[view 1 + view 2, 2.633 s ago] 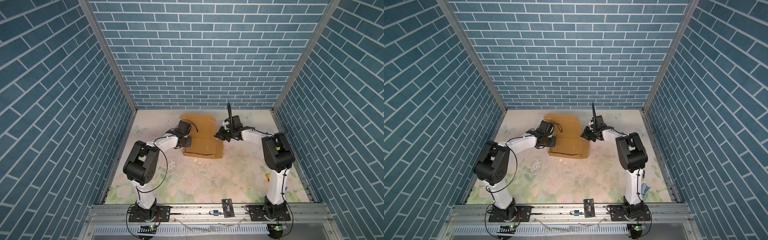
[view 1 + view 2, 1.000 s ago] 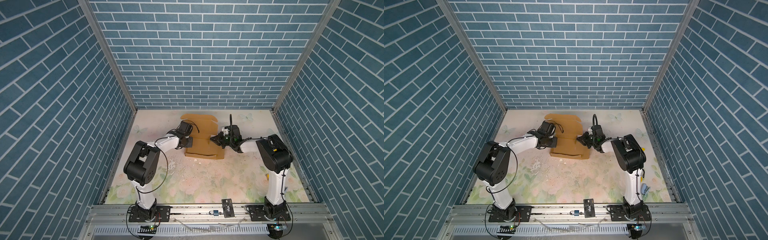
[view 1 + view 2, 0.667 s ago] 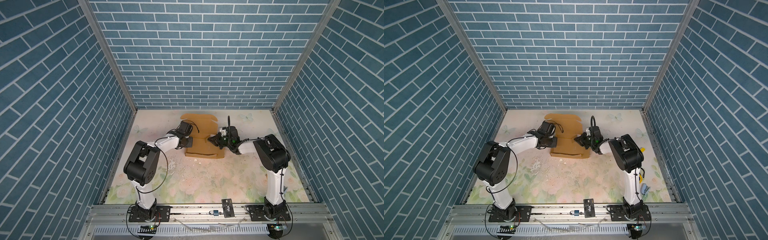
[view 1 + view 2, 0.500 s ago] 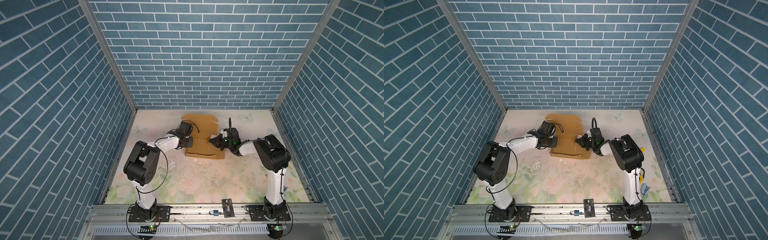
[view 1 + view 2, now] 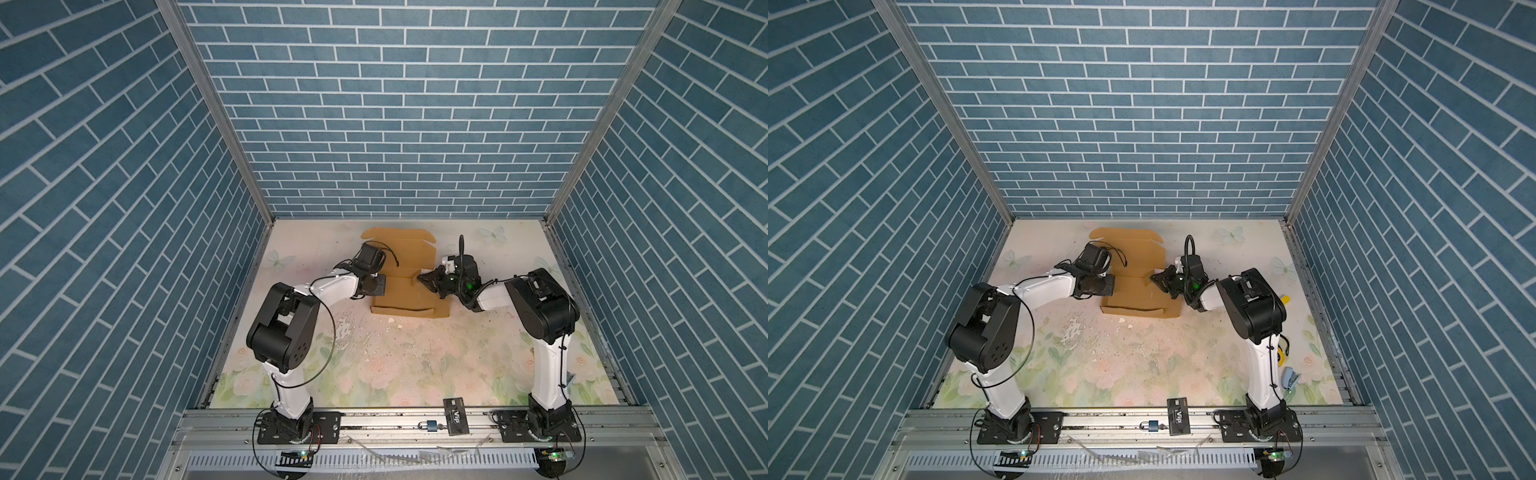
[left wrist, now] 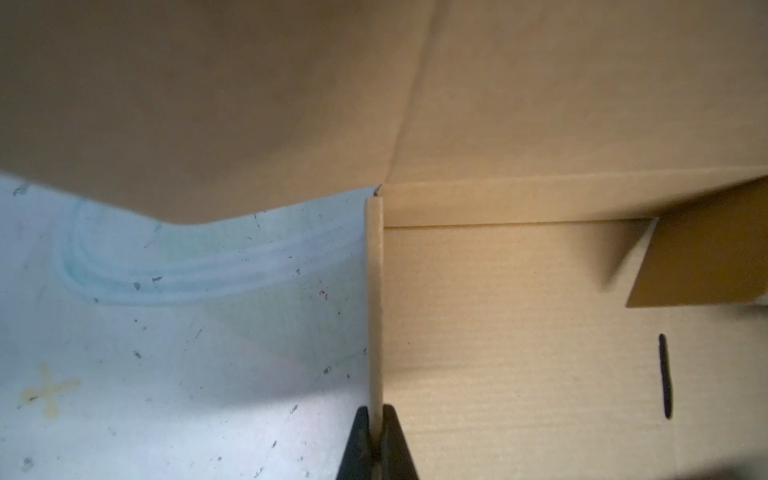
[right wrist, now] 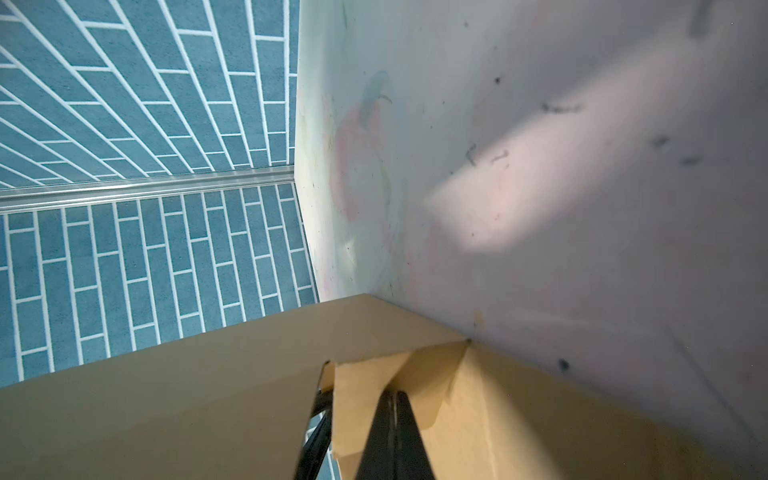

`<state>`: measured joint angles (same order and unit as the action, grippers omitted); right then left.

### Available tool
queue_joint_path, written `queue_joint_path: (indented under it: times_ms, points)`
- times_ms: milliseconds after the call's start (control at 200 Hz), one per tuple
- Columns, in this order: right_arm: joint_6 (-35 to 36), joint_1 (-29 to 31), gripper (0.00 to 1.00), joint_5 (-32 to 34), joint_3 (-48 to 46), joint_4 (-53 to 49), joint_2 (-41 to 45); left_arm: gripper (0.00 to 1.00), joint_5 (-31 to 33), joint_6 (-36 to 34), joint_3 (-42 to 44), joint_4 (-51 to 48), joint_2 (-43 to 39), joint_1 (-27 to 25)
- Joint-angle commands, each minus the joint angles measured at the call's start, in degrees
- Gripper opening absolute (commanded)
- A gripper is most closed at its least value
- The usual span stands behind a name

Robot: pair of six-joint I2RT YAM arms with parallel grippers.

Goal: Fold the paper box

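One tan corrugated paper box (image 5: 403, 296), creased, rectangular

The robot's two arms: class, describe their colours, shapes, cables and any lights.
Both the left arm and the right arm have white links between bulky black rounded joint housings. Thin black cables loop alongside each. A small green light glows at the right wrist. The left gripper and right gripper have black tapering fingers.

I've got the box (image 5: 405, 293) just right of my left claw (image 5: 377, 286), left of my right claw (image 5: 420, 277), touching both.
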<state>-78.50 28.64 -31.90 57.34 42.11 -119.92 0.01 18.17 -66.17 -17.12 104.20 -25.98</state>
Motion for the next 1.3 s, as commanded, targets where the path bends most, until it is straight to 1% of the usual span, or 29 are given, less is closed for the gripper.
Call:
queue_joint_path:
  times_ms: [0,90,190,250,370,470,600,735,810,920,1085,1160,1295]
  points:
    - [-2.61,0.71,0.0,0.87,1.08,2.29,-1.47,0.0,-0.82,-1.07,-0.06,-1.33,-1.39,-1.38]
    - [-1.57,0.71,0.0,0.97,0.92,1.04,-1.55,0.0,-0.21,-1.41,0.6,-0.09,-0.6,-1.48]
    - [-4.2,0.28,0.0,0.87,-0.46,4.08,-1.22,0.0,-0.07,-1.3,-0.18,-1.68,-0.4,-1.46]
    - [-3.47,-0.05,0.0,0.55,-1.08,3.6,0.46,0.0,-0.27,-1.25,0.05,-1.2,-0.66,-1.49]
    - [1.0,-0.82,0.0,-0.35,-2.31,-2.24,3.91,0.0,0.73,-1.72,-0.08,-0.72,0.4,-1.5]
    - [-0.02,-1.2,0.0,-0.17,-5.83,-0.61,6.93,0.0,1.21,-2.11,-0.98,-1.87,-0.17,-1.4]
    - [2.33,-1.25,0.0,-0.33,-9.34,-2.42,10.84,0.0,1.92,-3.05,-0.4,-0.75,0.09,-1.19]
    - [0.75,-1.35,0.0,-0.6,-13.42,0.13,13.66,0.0,1.98,-2.46,-1.33,-2.52,-0.47,-0.62]
    - [1.6,-1.31,0.0,-1.08,-15.13,-0.38,16.02,0.0,2.41,-2.89,-0.91,-1.59,-0.73,-0.42]
    - [4.05,-1.31,0.0,-1.41,-16.91,-4.37,20.12,0.0,4.4,-3.15,-1.99,-2.81,-0.24,-0.07]
    - [8.2,-1.22,0.0,-1.92,-17.7,-11.65,26.08,0.0,4.49,-3.27,-2.16,-2.58,-1.11,1.41]
    - [10.11,-1.22,0.0,-2.91,-17.31,-14.43,27.16,0.0,5.04,-3.42,-2.65,-3.07,-0.69,2.04]
    - [10.74,-0.1,0.0,-4.51,-16.92,-15.96,27.64,0.0,4.69,-2.77,-3.01,-3.54,-1.29,3.84]
